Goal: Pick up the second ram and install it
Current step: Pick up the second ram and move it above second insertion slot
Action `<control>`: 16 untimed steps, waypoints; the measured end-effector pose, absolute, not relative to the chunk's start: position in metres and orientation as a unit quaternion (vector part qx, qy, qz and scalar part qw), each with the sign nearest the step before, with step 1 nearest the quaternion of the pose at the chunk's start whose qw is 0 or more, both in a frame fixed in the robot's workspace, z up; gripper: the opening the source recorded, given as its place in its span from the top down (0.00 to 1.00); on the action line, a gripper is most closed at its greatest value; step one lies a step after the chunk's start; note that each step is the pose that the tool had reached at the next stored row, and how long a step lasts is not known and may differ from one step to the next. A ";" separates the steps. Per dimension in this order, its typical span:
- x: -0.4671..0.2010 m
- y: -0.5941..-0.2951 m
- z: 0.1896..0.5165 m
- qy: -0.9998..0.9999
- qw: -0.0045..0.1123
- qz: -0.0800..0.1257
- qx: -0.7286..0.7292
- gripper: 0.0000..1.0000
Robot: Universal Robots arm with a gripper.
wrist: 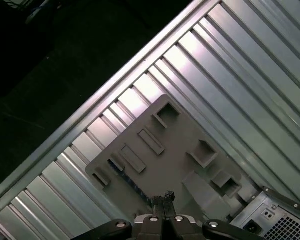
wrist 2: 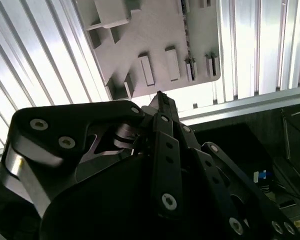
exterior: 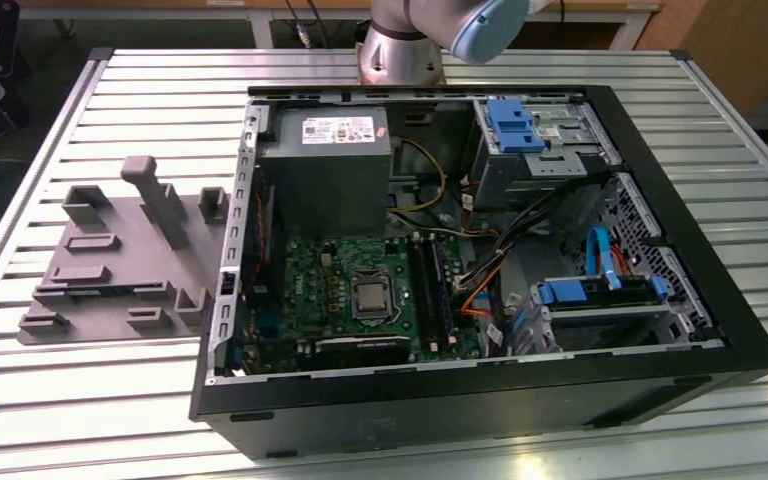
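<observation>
The second ram (wrist: 130, 181) is a thin blue-green stick standing on edge in a long slot of the grey fixture tray (wrist: 175, 145). In the exterior view the ram (exterior: 97, 291) lies along the tray (exterior: 117, 265), at that view's left, outside the computer case. My gripper (wrist: 162, 199) hangs well above the tray with its dark fingers pressed together and nothing between them. In the second wrist view the gripper (wrist 2: 162, 102) points toward the tray (wrist 2: 145, 30). The green motherboard (exterior: 344, 290) with its long black slots (exterior: 431, 290) lies open in the case.
The open black case (exterior: 491, 395) stands on a ribbed metal table (exterior: 77, 380). Inside it are a grey power supply (exterior: 324, 165), blue drive brackets (exterior: 598, 292), loose cables (exterior: 478, 270) and a CPU socket (exterior: 371, 297). The arm's base (exterior: 404, 45) is behind the case.
</observation>
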State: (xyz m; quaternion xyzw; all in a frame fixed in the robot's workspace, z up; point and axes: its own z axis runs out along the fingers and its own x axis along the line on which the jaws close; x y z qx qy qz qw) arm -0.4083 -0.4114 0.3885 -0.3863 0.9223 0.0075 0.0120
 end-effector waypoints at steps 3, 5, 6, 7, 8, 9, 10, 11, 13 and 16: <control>-0.409 -0.412 0.388 0.917 0.012 0.008 -0.400 0.89; -0.409 -0.412 0.388 0.913 0.012 0.008 -0.409 0.89; -0.409 -0.412 0.388 0.911 0.012 0.008 -0.413 0.89; -0.409 -0.412 0.388 0.909 0.012 0.008 -0.417 0.89; -0.409 -0.412 0.388 0.906 0.012 0.008 -0.422 0.89; -0.410 -0.412 0.388 0.904 0.012 0.008 -0.427 0.89; -0.410 -0.412 0.388 0.902 0.012 0.008 -0.431 0.89; -0.410 -0.412 0.388 0.900 0.011 0.008 -0.435 0.89; -0.410 -0.412 0.388 0.896 0.011 0.008 -0.444 0.89; -0.410 -0.412 0.387 0.889 0.011 0.008 -0.457 0.89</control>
